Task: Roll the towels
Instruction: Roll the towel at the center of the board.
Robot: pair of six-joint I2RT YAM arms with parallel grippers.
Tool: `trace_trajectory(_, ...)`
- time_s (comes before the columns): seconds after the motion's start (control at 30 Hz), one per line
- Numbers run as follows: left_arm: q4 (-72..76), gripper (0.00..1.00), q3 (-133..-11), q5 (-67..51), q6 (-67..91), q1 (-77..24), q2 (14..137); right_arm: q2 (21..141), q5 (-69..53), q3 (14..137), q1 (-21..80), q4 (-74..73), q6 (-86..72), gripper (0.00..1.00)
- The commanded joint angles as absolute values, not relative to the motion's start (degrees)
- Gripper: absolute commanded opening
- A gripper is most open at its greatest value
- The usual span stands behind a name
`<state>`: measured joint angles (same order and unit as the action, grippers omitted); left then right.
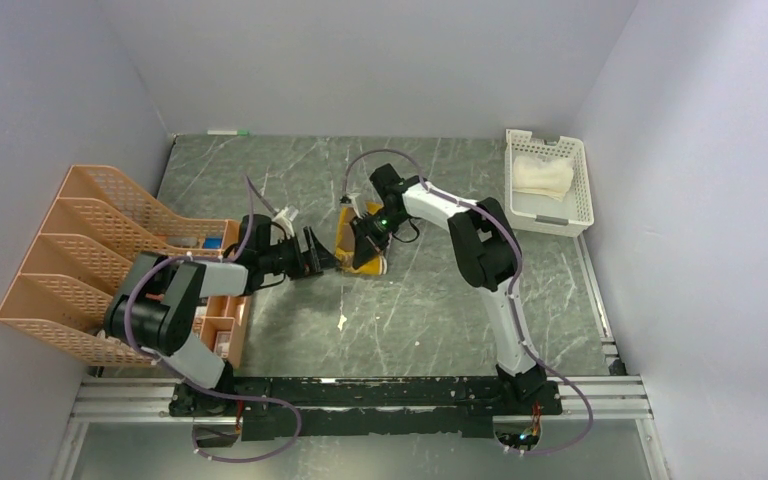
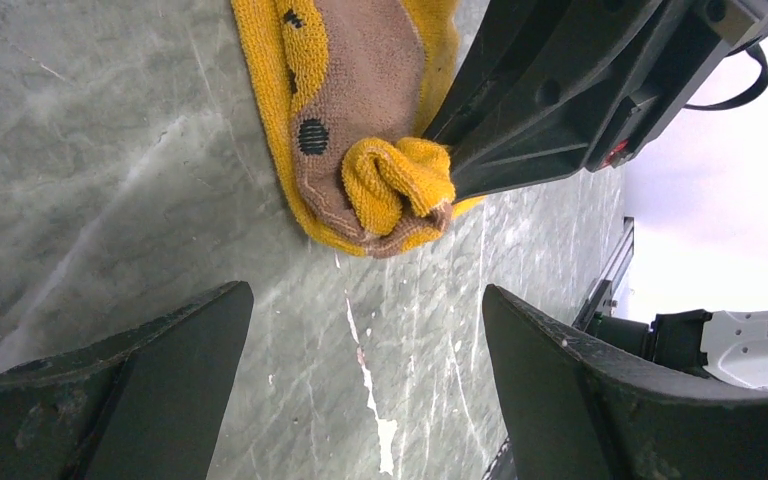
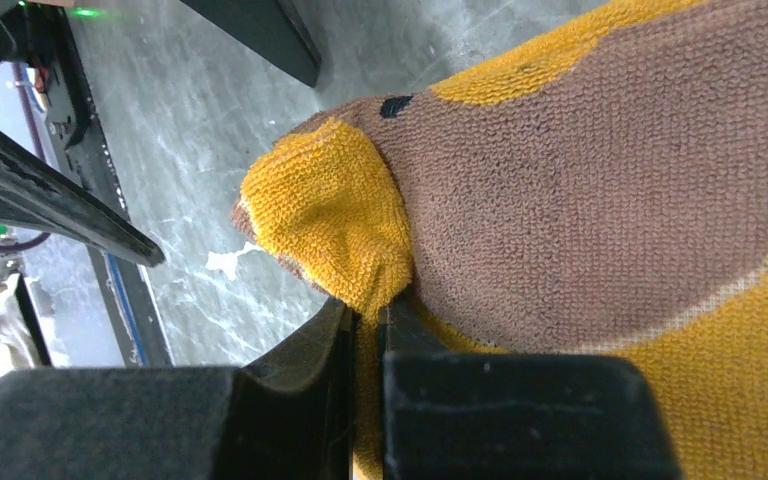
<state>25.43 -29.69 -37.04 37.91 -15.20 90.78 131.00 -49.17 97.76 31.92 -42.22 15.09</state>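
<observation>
Nubby brown-and-mustard terry towel [image 2: 360, 100] lying on veined grey-green stone-look bench [image 2: 110, 170], right jaws pinching its bunched yellow corner, left jaws spread wide nearby

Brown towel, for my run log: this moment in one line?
right fingers: shut on brown towel | left fingers: open, empty | white towel: in basket

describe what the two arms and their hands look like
The left arm and right arm pair white shells with bulky black joints, and a thin lilac cable loops along each. The left hand and right hand are black with flat, wedge-shaped fingers. A green light glows near the right wrist.
</observation>
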Motion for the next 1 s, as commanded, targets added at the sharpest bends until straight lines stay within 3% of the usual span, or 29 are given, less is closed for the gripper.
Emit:
trace_trajectory(0.0, 29.96, 0.97, -32.07, -39.94, 36.48, -16.39, 93.51, 133.49, -51.99, 100.35, 31.82, -46.72, 13.53, 0.0)
trace_trajectory(0.43, 24.36, 0.97, -41.19, -29.01, 35.12, -20.4, 105.17, 131.92, -53.61, 99.83, 31.55, -46.87, 13.95, 0.0)
trace_trajectory(0.63, 26.48, 0.81, -38.78, -30.07, 36.29, -19.58, 104.51, 130.9, -54.32, 98.9, 30.49, -46.71, 14.53, 0.0)
trace_trajectory(0.7, 28.32, 0.83, -37.09, -31.86, 36.7, -18.39, 103.46, 130.49, -54.69, 98.59, 30.13, -46.63, 14.65, 0.0)
trace_trajectory(0.83, 31.54, 0.99, -33.8, -34.77, 36.35, -16.29, 100.76, 129.93, -55.28, 97.93, 29.55, -46.24, 14.8, 0.0)
trace_trajectory(0.97, 32.09, 1.0, -34.45, -36.67, 35.2, -16.26, 102.38, 130.15, -55.61, 98.36, 29.35, -46.11, 14.68, 0.0)
